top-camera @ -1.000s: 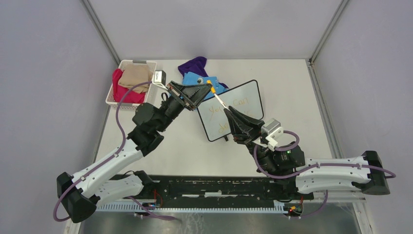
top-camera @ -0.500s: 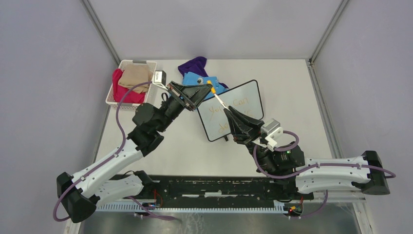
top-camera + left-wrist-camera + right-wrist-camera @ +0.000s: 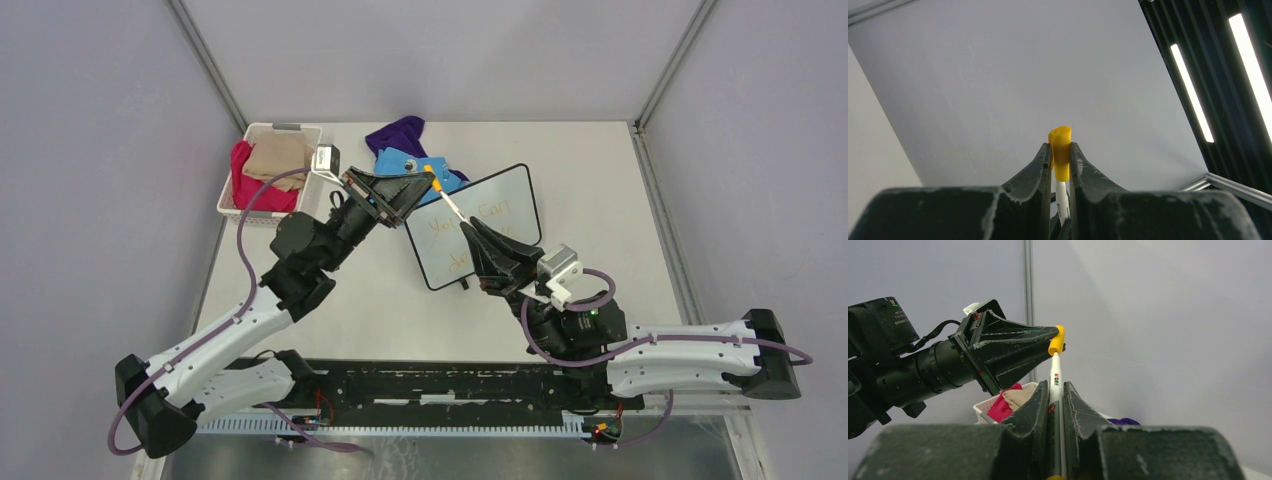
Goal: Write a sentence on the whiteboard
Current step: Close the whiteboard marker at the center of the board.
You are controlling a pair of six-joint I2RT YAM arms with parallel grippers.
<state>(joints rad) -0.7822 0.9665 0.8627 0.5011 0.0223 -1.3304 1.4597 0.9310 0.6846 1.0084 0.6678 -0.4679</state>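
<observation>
Crucially, the slim white marker pen [image 3: 452, 207] spans both jaws above the black-framed whiteboard [image 3: 515, 185]: right jaws clamped on its barrel, left jaws pinching its yellow cap [image 3: 432, 178].

The top view looks down from behind the arm bases [image 3: 150, 400]. Each wrist view sits close behind its own fingers [image 3: 1033, 185], tilted up, apparently at walls. All 3 share the pen [image 3: 452, 207] and cap [image 3: 431, 172]; the right wrist also sees the left gripper [image 3: 1060, 343].
</observation>
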